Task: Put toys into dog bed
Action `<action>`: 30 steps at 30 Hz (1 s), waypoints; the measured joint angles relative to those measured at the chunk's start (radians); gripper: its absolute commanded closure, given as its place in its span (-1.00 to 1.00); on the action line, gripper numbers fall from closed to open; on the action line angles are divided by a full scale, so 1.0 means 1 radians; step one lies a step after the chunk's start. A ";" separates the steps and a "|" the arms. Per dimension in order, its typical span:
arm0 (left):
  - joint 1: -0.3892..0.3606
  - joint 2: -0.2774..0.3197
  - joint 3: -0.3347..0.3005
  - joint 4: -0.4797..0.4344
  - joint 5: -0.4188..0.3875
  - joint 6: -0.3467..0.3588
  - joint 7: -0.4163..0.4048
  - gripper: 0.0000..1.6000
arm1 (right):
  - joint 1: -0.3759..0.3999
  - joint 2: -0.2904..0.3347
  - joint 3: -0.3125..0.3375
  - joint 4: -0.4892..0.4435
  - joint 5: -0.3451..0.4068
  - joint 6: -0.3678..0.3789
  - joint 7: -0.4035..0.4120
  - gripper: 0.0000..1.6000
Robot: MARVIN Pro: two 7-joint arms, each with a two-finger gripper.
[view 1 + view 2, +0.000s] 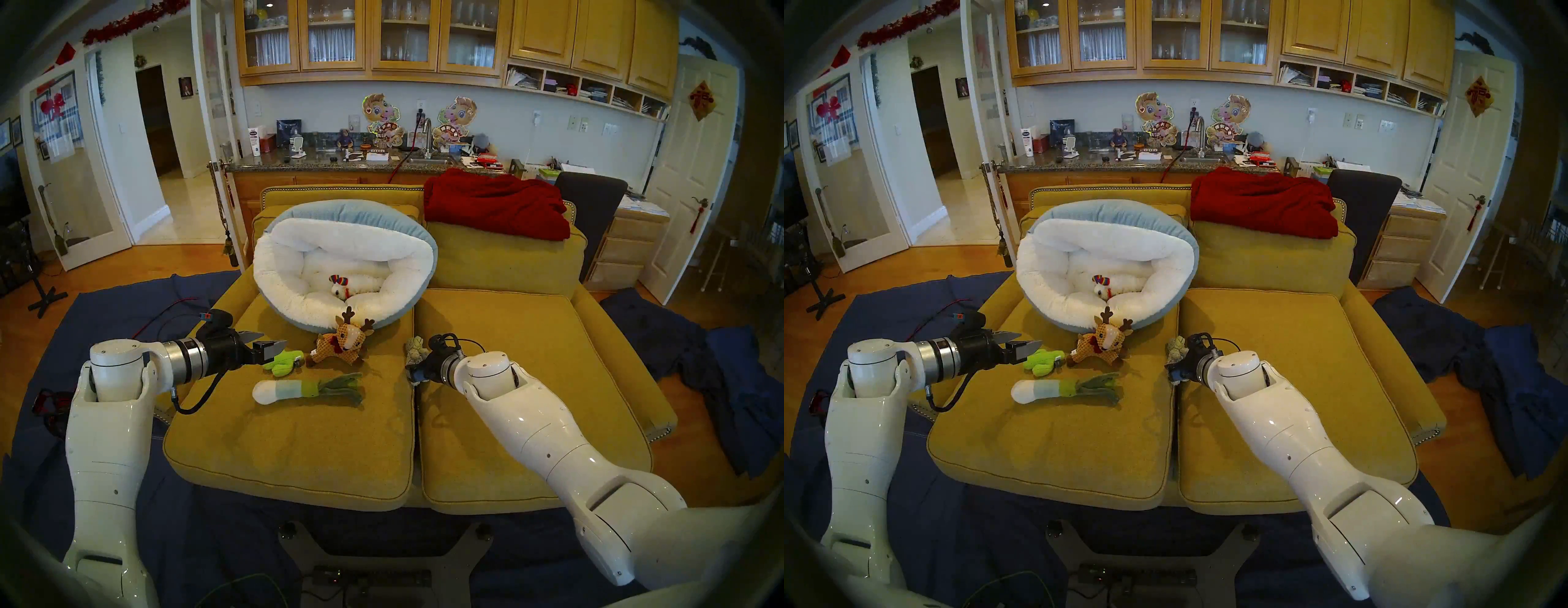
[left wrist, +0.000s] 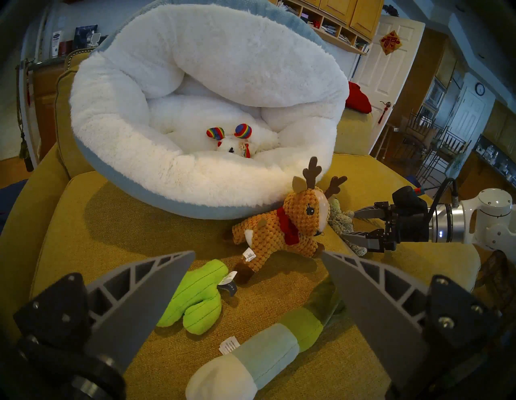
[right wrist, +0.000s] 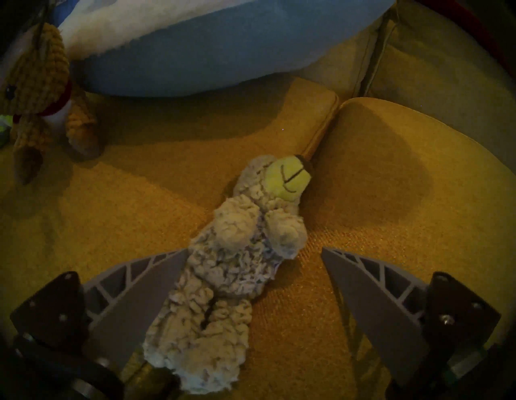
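Grey-beige lumpy plush (image 3: 223, 282) lengthwise along sofa seam (image 3: 321, 134), green face away from right gripper (image 3: 254, 252), fingers apart

You're in a home, kitchen/living area: mustard sofa (image 1: 530, 339) in front w/ red blanket (image 1: 496, 204) on its back, granite counter (image 1: 322, 163) w/ sink faucet (image 1: 426, 136) behind it, wood glass-front cabinets (image 1: 369, 34) above, white panel doors (image 1: 687, 170), hardwood floor (image 1: 25, 314).
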State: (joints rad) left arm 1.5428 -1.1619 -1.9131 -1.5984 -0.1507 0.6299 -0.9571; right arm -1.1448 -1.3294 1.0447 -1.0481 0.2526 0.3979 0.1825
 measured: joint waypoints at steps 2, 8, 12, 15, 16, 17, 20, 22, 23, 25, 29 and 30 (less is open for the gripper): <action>0.000 0.000 0.000 0.000 0.000 0.000 0.000 -1.00 | -0.001 -0.001 -0.001 0.002 0.001 -0.003 0.004 -0.49; 0.000 0.000 0.000 0.000 0.000 0.000 0.000 -1.00 | -0.002 -0.008 -0.005 0.023 -0.003 -0.017 0.008 0.99; 0.000 0.000 0.000 0.000 0.000 0.000 0.000 -1.00 | -0.002 -0.016 -0.007 0.037 -0.009 -0.029 0.003 1.00; 0.000 0.000 0.000 0.000 0.000 0.000 0.000 -1.00 | -0.001 -0.021 -0.007 0.046 -0.013 -0.039 -0.001 1.00; 0.000 0.000 0.000 0.000 0.000 0.000 0.000 -1.00 | -0.001 -0.021 -0.007 0.048 -0.014 -0.043 -0.002 1.00; 0.000 0.000 0.000 0.000 0.000 0.000 0.000 -1.00 | -0.001 -0.022 -0.006 0.048 -0.014 -0.045 -0.003 1.00; 0.000 0.000 0.000 0.000 0.000 0.000 0.000 -1.00 | -0.005 -0.018 -0.004 0.040 -0.016 -0.052 -0.004 1.00; 0.000 0.000 0.000 0.000 0.000 0.000 0.000 -1.00 | -0.010 -0.012 -0.002 0.025 -0.017 -0.055 -0.004 1.00; 0.000 0.000 0.000 0.000 0.000 0.000 0.000 -1.00 | -0.012 -0.007 0.000 0.013 -0.017 -0.056 -0.004 1.00; 0.000 0.000 0.000 0.000 0.000 0.000 0.000 -1.00 | -0.016 0.001 0.004 -0.005 -0.017 -0.060 -0.004 1.00; 0.000 0.000 0.000 0.000 0.000 0.000 0.000 -1.00 | -0.017 0.017 0.017 -0.042 -0.017 -0.072 -0.003 1.00; 0.000 0.000 0.000 0.000 0.000 0.000 0.000 -1.00 | -0.015 0.023 0.022 -0.055 -0.018 -0.078 -0.003 1.00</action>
State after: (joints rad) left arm 1.5428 -1.1620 -1.9131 -1.5982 -0.1506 0.6297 -0.9571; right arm -1.1602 -1.3066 1.0669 -1.1035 0.2343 0.3201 0.1792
